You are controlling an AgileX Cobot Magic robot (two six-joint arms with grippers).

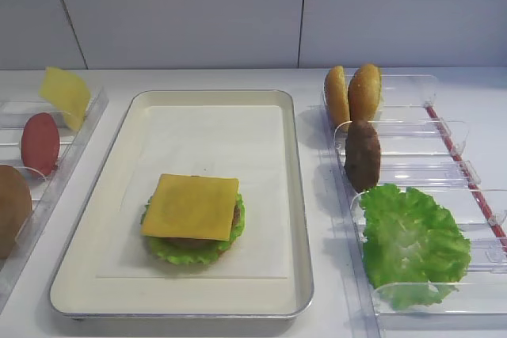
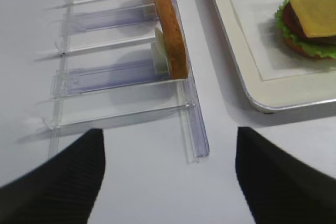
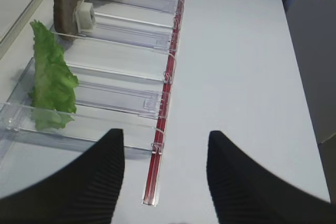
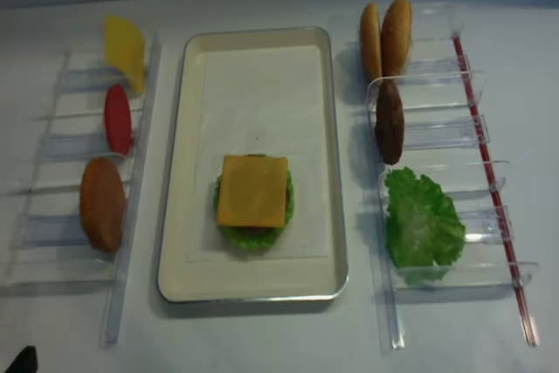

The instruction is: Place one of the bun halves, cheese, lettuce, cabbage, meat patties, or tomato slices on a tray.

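Both pincers have their jaws wide apart and hold nothing. The left gripper [image 2: 168, 177] hangs over the bare table, just near the clear bins on the left. The right gripper [image 3: 165, 177] hangs over the near end of the clear bins on the right, by a thin red strip [image 3: 168, 77].

On the tray [image 1: 95, 267] a burger is partly built. It sits toward the near end of the white paper. At the bottom is a bun half, mostly hidden. On that lies frilly lettuce [image 1: 186, 251], then a dark patty that peeks out at the right edge, and on top a slice of cheese [image 1: 192, 206]. So cheese looks like the last piece put down. No top bun is on the stack yet, and no tomato shows on it.

The left bins [image 4: 52, 216] hold three things standing on edge: a spare cheese slice [image 4: 124, 48] at the far end, a tomato slice [image 4: 117, 119] in the middle, and a breaded patty [image 4: 102, 203] nearest. The right bins [image 4: 437, 67] hold two bun halves [image 4: 386, 37] at the far end, a meat patty [image 4: 389, 121] in front of them, and a big lettuce leaf [image 4: 424, 224] nearest.

A tomato slice or a bun half would likely go on next.
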